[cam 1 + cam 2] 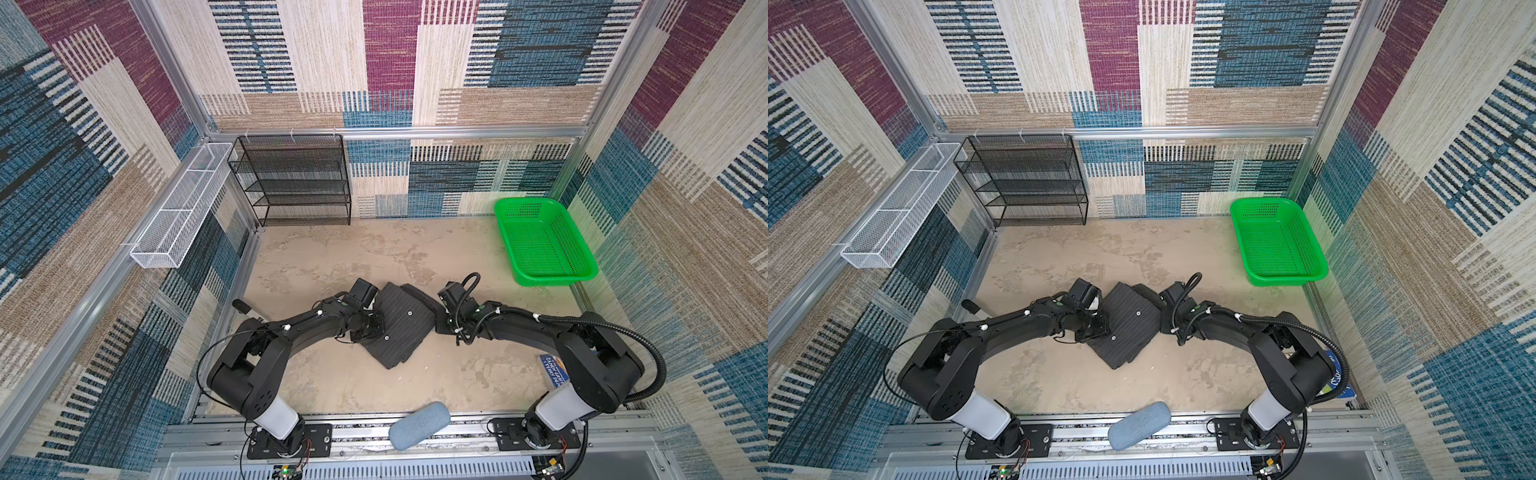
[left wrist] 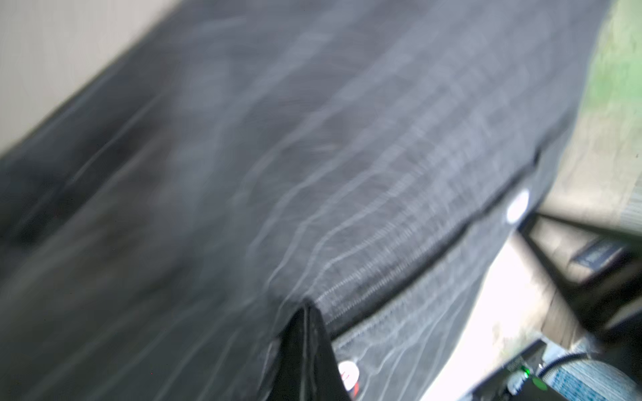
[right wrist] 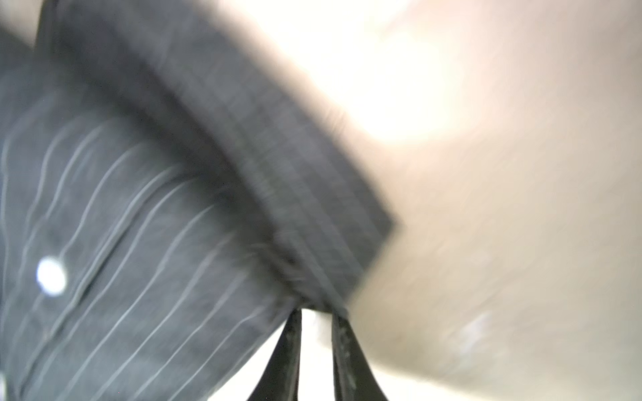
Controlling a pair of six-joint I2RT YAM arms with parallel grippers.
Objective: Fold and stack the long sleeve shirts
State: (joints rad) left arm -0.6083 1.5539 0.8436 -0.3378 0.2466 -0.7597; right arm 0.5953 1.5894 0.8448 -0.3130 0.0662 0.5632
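Lower middle of both top views, on the mottled beige tabletop (image 1: 332,257) (image 1: 1059,257): a dark charcoal-grey pinstriped long sleeve shirt (image 1: 399,328) (image 1: 1129,324), folded into a compact slanted bundle, with small light buttons (image 1: 409,313) facing up. Set directly between the two grippers. At the bundle's left edge and touching it, the black left gripper (image 1: 379,325) (image 1: 1106,325); at the right edge, likewise touching, the black right gripper (image 1: 437,322) (image 1: 1163,322).

In the left wrist view, blurred, lower middle: left gripper (image 2: 309,333) closed right down, fingers pressed together on a stitched hem of the shirt (image 2: 312,173), with striped cloth filling most of the frame beyond the tips.

In the right wrist view, also blurred, bottom centre: right gripper (image 3: 317,314) nearly closed, only a narrow slit between the fingers (image 3: 290,354), pinching a folded edge of the shirt (image 3: 139,225) spreading left and upward from the tips.

Well apart from the shirt, right of both top views by the far wall: a bright green perforated plastic basket (image 1: 548,280) (image 1: 1283,279). Upper left: a black wire-mesh shelf rack (image 1: 291,178) (image 1: 1025,178) beside a white wire-mesh trough (image 1: 178,212) (image 1: 892,216).
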